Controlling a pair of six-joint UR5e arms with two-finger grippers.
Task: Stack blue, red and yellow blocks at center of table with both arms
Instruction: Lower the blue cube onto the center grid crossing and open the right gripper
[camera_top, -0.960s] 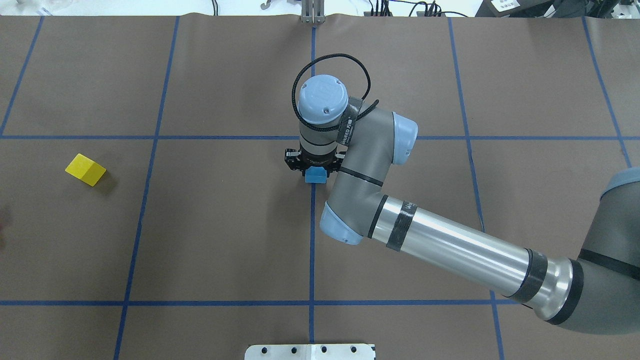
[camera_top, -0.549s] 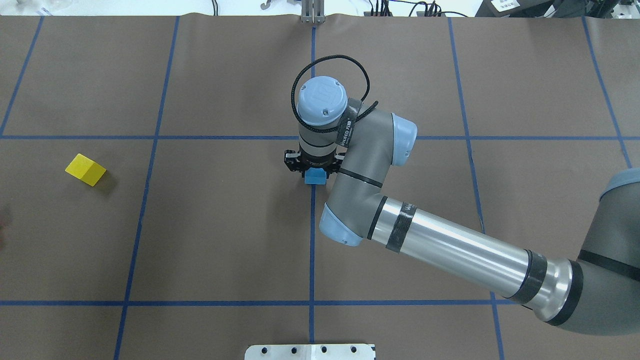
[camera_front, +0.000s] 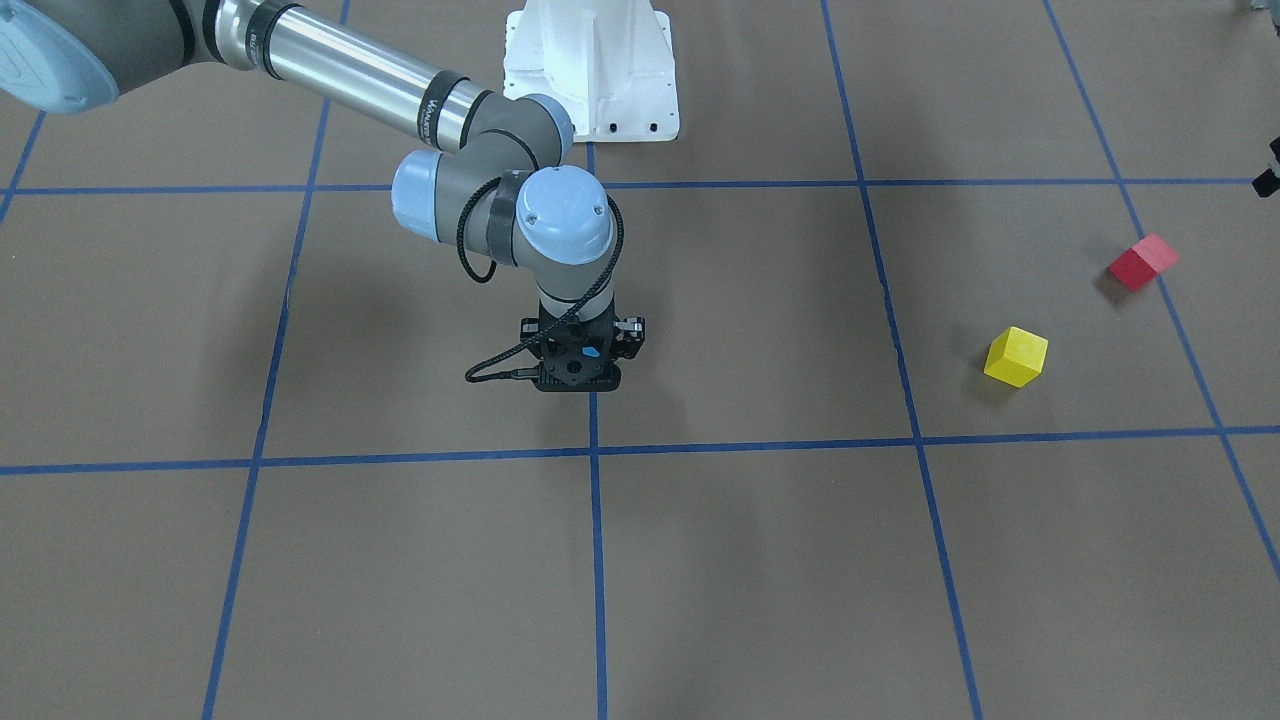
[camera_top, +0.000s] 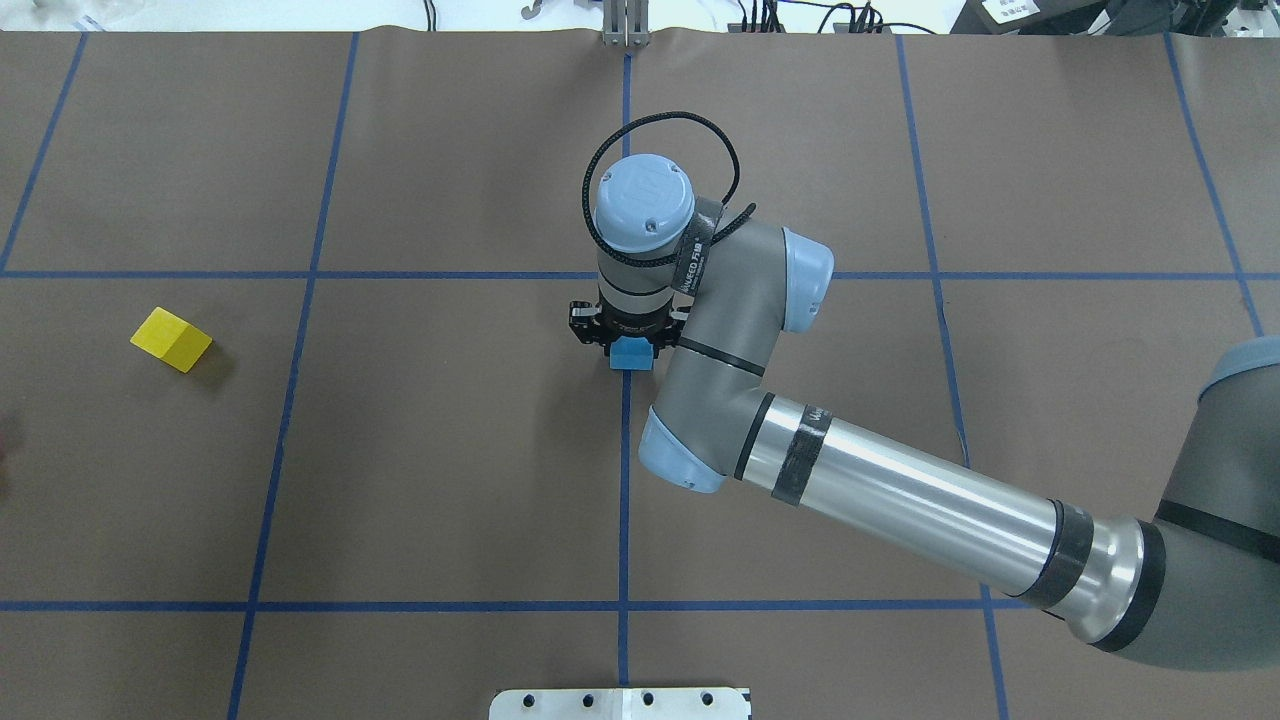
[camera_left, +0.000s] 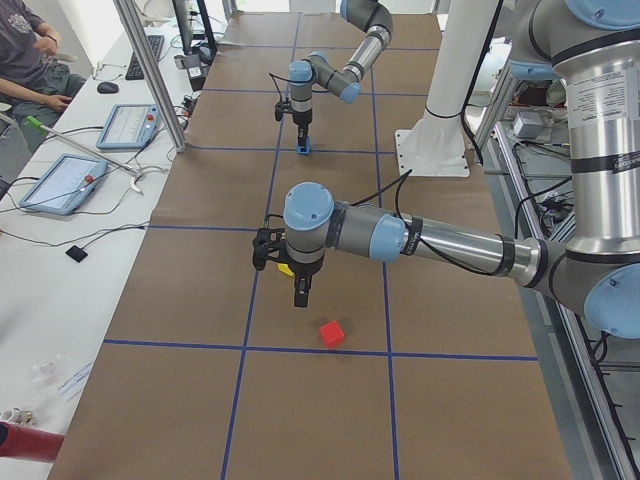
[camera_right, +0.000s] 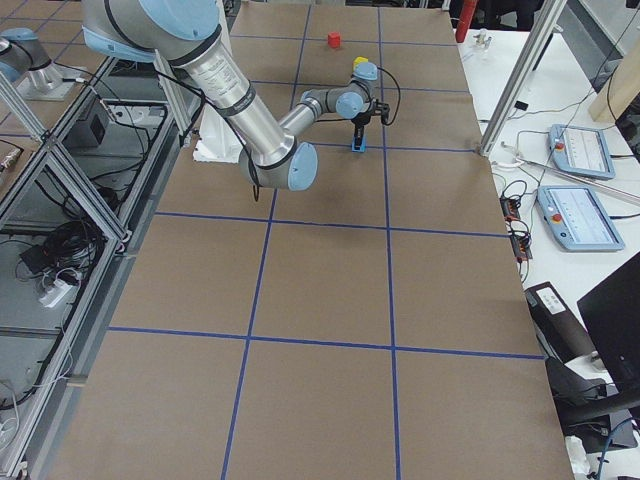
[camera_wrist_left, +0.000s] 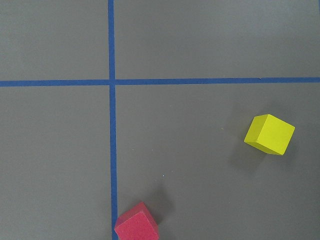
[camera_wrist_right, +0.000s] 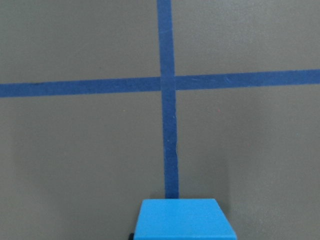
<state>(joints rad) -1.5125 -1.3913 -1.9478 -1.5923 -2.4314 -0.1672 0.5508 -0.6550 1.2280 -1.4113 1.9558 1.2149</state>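
The blue block (camera_top: 631, 353) sits on the centre blue line and shows at the bottom of the right wrist view (camera_wrist_right: 185, 220). My right gripper (camera_top: 627, 338) stands straight down over it, shut on the block, its fingers hidden under the wrist. The yellow block (camera_top: 170, 339) (camera_wrist_left: 270, 134) and the red block (camera_front: 1142, 262) (camera_wrist_left: 136, 225) lie apart on the table's left side. My left gripper (camera_left: 301, 298) hovers above them near the yellow block; it shows only in the exterior left view, and it is open.
Blue tape lines (camera_top: 625, 500) divide the brown table cover into squares. The white robot base (camera_front: 590, 70) stands at the table's near edge. Metal posts (camera_left: 150, 70), tablets and a seated operator (camera_left: 30, 50) are beyond the far side.
The right wrist has shifted by only a few pixels. The blue block and the yellow block stay in place.
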